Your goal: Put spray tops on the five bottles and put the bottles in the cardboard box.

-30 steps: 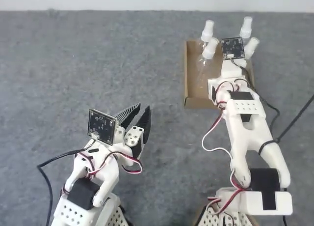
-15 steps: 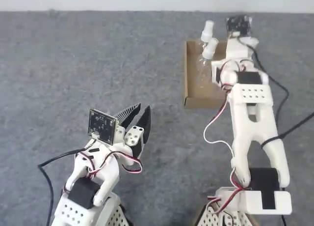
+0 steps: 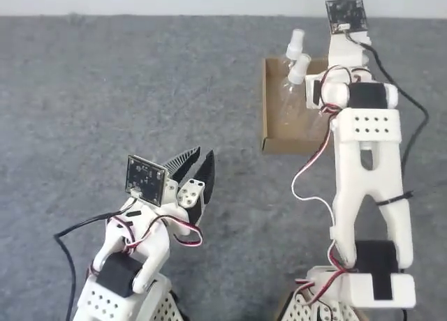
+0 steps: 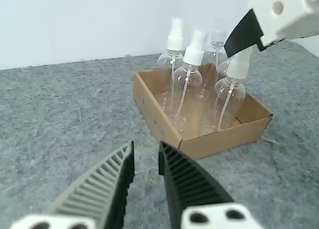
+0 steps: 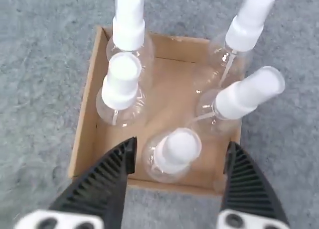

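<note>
Hovering over cardboard box (image 5: 85, 124) | right tool (image 5: 181, 145) wide open, empty | five capped bottles (image 5: 122, 89) directly beneath

The left arm (image 3: 136, 244) sits folded low by the near edge of the table (image 3: 91, 91), left of middle. Its wrist is level and the left gripper (image 4: 146, 148) aims toward the far right corner, fingers a narrow slit apart with nothing between them. The right arm (image 3: 367, 160) is stretched straight out to the far edge on the right side. Its wrist is bent downward, and the right gripper (image 5: 181, 145) is spread wide and empty.
</note>
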